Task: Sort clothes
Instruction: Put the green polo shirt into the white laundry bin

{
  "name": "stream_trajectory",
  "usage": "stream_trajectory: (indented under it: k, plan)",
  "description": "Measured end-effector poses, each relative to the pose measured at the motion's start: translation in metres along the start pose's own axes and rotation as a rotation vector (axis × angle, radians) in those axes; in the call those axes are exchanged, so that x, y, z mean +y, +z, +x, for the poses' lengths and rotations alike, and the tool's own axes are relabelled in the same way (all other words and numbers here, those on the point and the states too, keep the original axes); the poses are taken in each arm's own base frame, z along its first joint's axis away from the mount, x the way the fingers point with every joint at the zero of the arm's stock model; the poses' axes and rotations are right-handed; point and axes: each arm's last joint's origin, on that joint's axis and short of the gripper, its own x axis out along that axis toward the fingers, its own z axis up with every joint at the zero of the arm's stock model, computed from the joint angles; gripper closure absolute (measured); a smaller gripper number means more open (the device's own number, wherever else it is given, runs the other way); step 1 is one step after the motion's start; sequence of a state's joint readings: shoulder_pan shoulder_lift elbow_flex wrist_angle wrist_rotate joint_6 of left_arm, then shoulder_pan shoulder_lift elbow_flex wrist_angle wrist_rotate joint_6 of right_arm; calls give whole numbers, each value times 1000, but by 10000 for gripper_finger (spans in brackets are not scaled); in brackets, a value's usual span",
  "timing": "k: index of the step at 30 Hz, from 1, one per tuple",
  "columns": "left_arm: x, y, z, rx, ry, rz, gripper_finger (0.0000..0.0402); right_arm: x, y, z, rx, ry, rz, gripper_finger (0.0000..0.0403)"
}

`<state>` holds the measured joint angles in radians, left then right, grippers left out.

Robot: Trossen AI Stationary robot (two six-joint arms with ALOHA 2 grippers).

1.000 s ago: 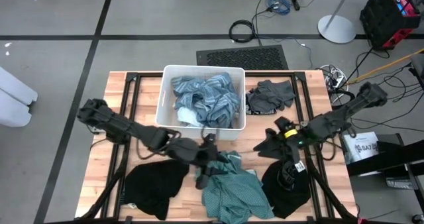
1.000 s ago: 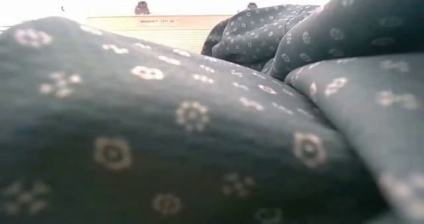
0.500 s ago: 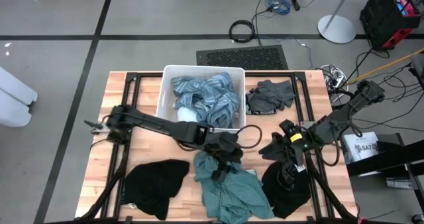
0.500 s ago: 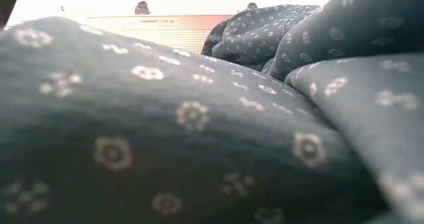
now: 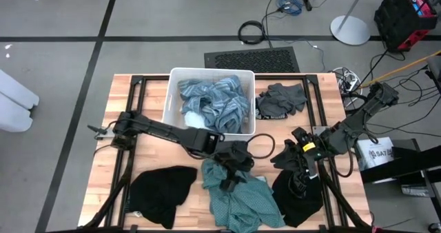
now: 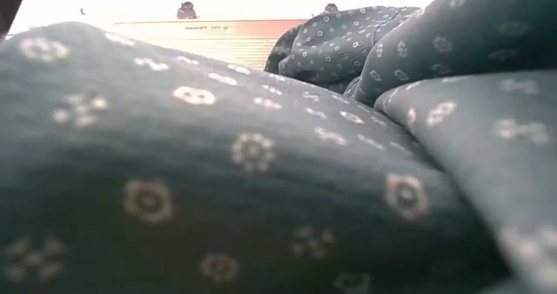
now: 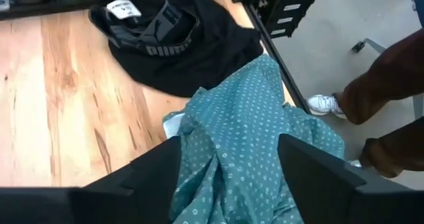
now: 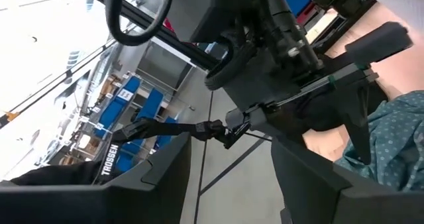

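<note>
table [image 5: 138, 102]: pale grained wood; bin [image 5: 176, 78]: smooth white plastic; teal garment [image 7: 252, 131]: soft dotted cloth

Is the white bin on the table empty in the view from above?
No, the white bin holds crumpled blue striped clothes that fill most of it.

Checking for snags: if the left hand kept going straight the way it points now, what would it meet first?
Most likely the teal dotted fabric garment, lying directly ahead of the open left hand; the exact gap is unclear.
</note>
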<state>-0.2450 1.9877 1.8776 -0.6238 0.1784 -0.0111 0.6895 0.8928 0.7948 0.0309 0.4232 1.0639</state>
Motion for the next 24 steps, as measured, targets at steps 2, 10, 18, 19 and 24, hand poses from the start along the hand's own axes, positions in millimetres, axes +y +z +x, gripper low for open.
stream_trajectory:
  k: [2, 10, 18, 19, 24]
  plan:
    - [-3, 2, 1, -19, -3, 37, 126, 0, 0, 0, 0, 0, -2, 207]
    - [-27, 2, 5, -20, 23, 310, 102, -1, 0, 0, 3, -7, -11, 207]
    - [-19, -10, 24, 57, 30, 285, 102, -1, 0, 0, 2, -8, -13, 207]
    - [-18, -13, 30, 74, 24, 282, 102, -1, 0, 0, 0, -9, -13, 207]
    - [-19, -29, 51, 165, -3, 265, 102, -2, -2, 2, -9, -28, -10, 207]
